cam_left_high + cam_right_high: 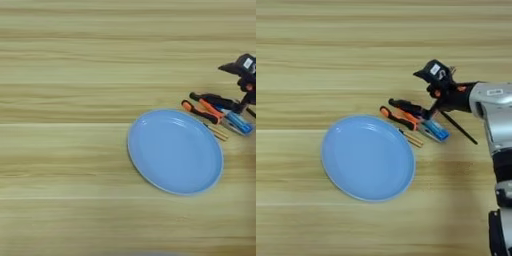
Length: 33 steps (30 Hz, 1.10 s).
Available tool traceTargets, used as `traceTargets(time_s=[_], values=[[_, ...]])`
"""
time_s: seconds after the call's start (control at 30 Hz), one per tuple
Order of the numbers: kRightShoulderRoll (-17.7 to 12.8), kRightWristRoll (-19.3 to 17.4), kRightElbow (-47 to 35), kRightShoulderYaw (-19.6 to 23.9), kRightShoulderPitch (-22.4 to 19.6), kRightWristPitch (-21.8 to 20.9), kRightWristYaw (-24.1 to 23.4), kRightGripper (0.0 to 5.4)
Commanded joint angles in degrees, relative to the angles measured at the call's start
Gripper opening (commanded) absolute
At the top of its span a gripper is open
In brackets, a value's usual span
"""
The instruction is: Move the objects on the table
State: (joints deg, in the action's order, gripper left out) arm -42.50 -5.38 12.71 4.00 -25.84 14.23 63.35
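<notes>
A large light-blue oval plate [368,157] lies on the wooden table [316,65], right of the middle. Just past its far right rim, a small blue tube [437,131] with a white label lies among other small tools. A thin black pen-like stick [460,129] slants from the cluster toward the lower right. My right gripper [434,104] comes in from the right on its silver forearm [496,107] and hangs right over the tube and the stick's upper end. I cannot tell whether it touches either. In the left eye view the gripper [244,100] sits at the right edge.
A pair of orange-and-black handled pliers lies left of the tube, close to the plate's rim. A short wooden stick [411,138] rests between them and the plate. Bare wood stretches to the left, far side and near side.
</notes>
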Motion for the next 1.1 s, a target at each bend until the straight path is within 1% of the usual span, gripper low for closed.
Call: traceTargets(time_s=[0.03, 0.27, 0.57, 0.8, 1.0, 1.1], values=[[-3.10, -3.28, -8.48, 2.24, -1.15, 2.22, -0.02, 5.37], [-2.77, -5.48, -11.76, 1.79, 0.65, 5.69, 1.17, 5.37], [-2.25, -7.19, -14.65, 0.52, 3.05, 7.70, 2.52, 5.37], [-2.04, -7.77, -16.77, -1.02, 4.78, 8.42, 3.38, 5.37], [-2.00, -7.49, -18.43, -3.42, 6.59, 7.94, 4.69, 5.37], [-1.83, -6.79, -18.23, -5.22, 7.33, 7.54, 5.22, 5.37]])
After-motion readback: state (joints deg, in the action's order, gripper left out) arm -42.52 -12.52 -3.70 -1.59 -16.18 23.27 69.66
